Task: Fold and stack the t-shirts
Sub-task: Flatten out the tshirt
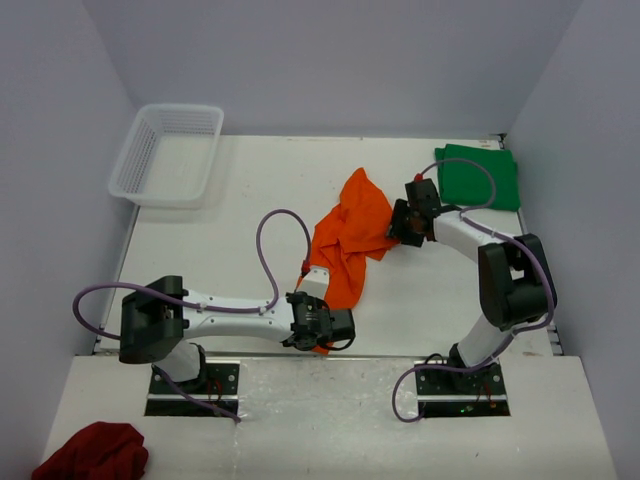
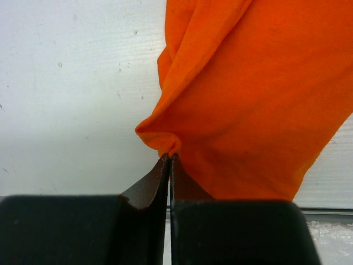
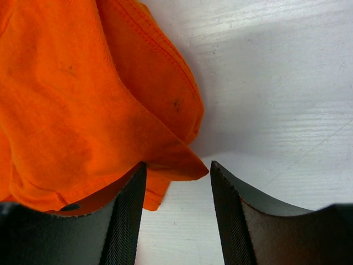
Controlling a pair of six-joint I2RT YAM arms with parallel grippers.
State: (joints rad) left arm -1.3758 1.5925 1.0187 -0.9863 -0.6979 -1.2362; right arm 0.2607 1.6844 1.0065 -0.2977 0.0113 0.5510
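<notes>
The orange t-shirt [image 1: 350, 240] lies crumpled in a long bunch across the middle of the table [image 1: 240, 220]. My left gripper [image 1: 320, 342] sits at the near table edge, shut on a small pinch of the shirt's near end [image 2: 242, 99]; its tips [image 2: 170, 157] meet on the cloth. My right gripper [image 1: 394, 230] is at the shirt's far right side and stands open. A corner of orange cloth [image 3: 182, 163] pokes into the gap between its fingers [image 3: 177, 168] and rests against the left one. The dark green t-shirt [image 1: 480, 175] lies folded at the far right.
A white mesh basket [image 1: 168, 152] stands at the far left corner. A dark red cloth [image 1: 92, 452] lies on the near ledge, bottom left. Grey walls close in the table on three sides.
</notes>
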